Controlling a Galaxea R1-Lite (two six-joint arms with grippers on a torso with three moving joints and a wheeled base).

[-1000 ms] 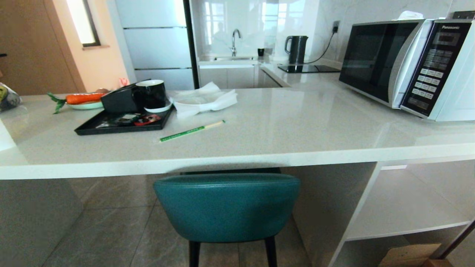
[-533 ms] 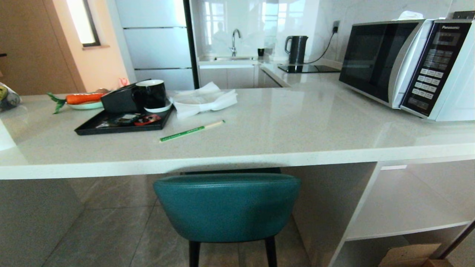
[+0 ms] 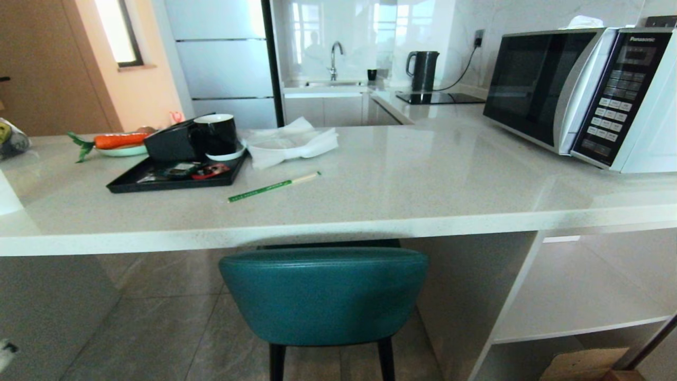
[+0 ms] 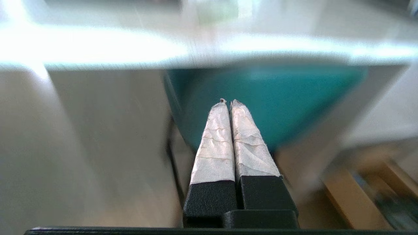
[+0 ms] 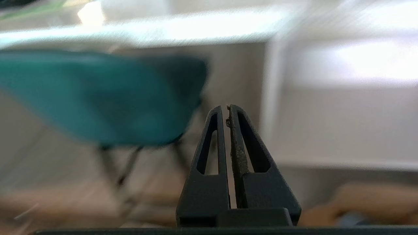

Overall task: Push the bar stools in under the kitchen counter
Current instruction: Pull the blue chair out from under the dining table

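Observation:
A teal bar stool (image 3: 322,296) with a rounded padded back and thin black legs stands in front of me. The top of its back sits just below the thick front edge of the white kitchen counter (image 3: 370,225). My left gripper (image 4: 228,101) is shut and empty, its white-wrapped fingers (image 4: 215,143) pointing at the stool's back (image 4: 294,94) from a short way off. A white tip of it shows at the head view's lower left corner (image 3: 5,352). My right gripper (image 5: 227,107) is also shut and empty, off to the right of the stool (image 5: 98,98).
On the counter are a microwave (image 3: 582,90), a black tray (image 3: 174,177) with a mug, crumpled tissue (image 3: 291,143) and a green chopstick packet (image 3: 275,186). A white open shelf unit (image 3: 582,286) stands right of the stool, with a cardboard box (image 3: 582,365) below it.
A white tip of the left gripper has come into the lower left corner of the head view. The stool and the counter items have not moved.

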